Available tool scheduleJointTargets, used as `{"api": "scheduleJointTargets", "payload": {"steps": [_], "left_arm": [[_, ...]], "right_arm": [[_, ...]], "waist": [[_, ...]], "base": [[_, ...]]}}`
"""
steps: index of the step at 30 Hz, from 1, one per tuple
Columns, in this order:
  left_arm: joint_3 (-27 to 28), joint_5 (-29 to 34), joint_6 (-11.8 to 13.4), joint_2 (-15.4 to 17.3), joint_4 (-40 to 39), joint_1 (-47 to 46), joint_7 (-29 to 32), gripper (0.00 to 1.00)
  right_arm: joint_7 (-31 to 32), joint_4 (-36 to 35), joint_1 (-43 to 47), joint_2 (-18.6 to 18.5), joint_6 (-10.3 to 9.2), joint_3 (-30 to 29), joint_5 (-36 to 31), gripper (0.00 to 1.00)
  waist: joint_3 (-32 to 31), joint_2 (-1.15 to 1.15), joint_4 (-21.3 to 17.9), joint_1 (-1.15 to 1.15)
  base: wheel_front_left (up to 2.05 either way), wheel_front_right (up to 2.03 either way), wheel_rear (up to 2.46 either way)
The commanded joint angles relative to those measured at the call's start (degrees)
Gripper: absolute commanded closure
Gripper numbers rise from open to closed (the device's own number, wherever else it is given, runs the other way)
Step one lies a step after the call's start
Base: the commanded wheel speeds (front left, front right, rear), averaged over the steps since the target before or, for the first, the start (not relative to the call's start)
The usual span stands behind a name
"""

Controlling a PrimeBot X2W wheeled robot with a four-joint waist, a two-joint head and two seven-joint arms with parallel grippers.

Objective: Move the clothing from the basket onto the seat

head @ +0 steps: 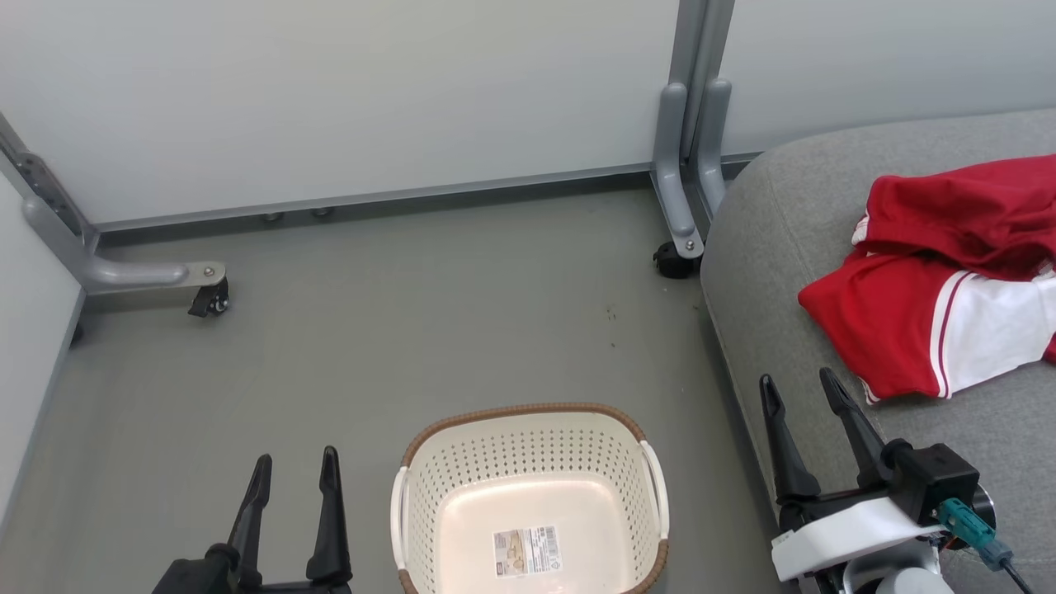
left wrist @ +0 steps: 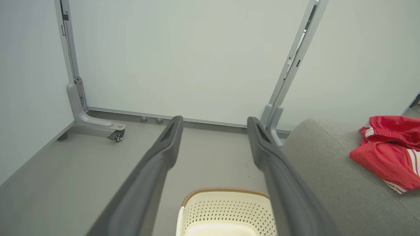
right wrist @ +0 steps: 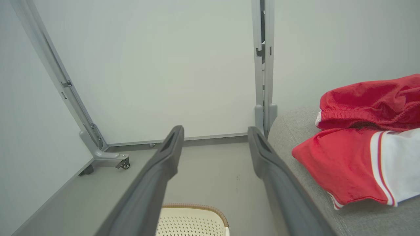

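Note:
The red clothing (head: 949, 272) lies in a heap on the grey seat (head: 775, 247) at the right, a plain red piece on top of one with white panels and striped trim. The cream basket (head: 528, 503) stands on the floor at bottom centre, with only a label sticker on its bottom. My left gripper (head: 295, 466) is open to the left of the basket, holding nothing. Over the seat's left edge, my right gripper (head: 799, 386) is open and holds nothing, just short of the clothing. In the wrist views the clothing (left wrist: 390, 150) (right wrist: 361, 144) lies to the right of open fingers.
Pale partition panels close off the back and left, on grey metal feet with castors (head: 210, 299) (head: 675, 260). Grey floor (head: 396, 346) stretches between the panels, the basket and the seat.

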Motion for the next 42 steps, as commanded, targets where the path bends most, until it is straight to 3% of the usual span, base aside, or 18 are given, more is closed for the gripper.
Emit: {"api": "scheduleJointTargets", "payload": {"steps": [1,25,26,31,42], "left_arm": [[0.35,0.38,0.01,0.15,-0.44,1.08,-0.03,0.00],[-0.86,1.74,0.20,0.15,-0.34,3.73,-0.02,0.00],[-0.92,1.46,0.18,-0.01,-0.24,3.10,0.00,1.00],[-0.95,0.09,0.12,-0.04,1.51,3.12,0.20,1.00],[0.56,-13.68,-0.74,0.79,3.33,-0.21,3.17,1.00]], "right_arm": [[-0.17,-0.58,1.12,0.14,-0.06,-0.15,-0.49,0.00],[-0.17,-2.46,4.76,0.30,-0.07,0.15,-2.82,0.00],[0.00,-2.25,4.17,0.47,0.01,0.15,-2.49,1.00],[0.24,-0.66,4.60,0.68,0.01,0.23,-1.12,1.00],[3.16,0.78,2.31,-0.20,0.00,-0.84,14.15,1.00]], "waist": [[-2.21,0.00,0.45,0.01],[-5.07,0.00,0.95,0.01],[-5.10,0.00,0.94,0.01],[-5.00,0.00,1.00,0.01],[-4.43,0.00,1.15,0.01]], "base": [[0.00,0.00,0.00],[0.00,0.00,0.00],[0.00,0.00,0.00],[0.00,0.00,0.00],[0.00,0.00,0.00]]}}
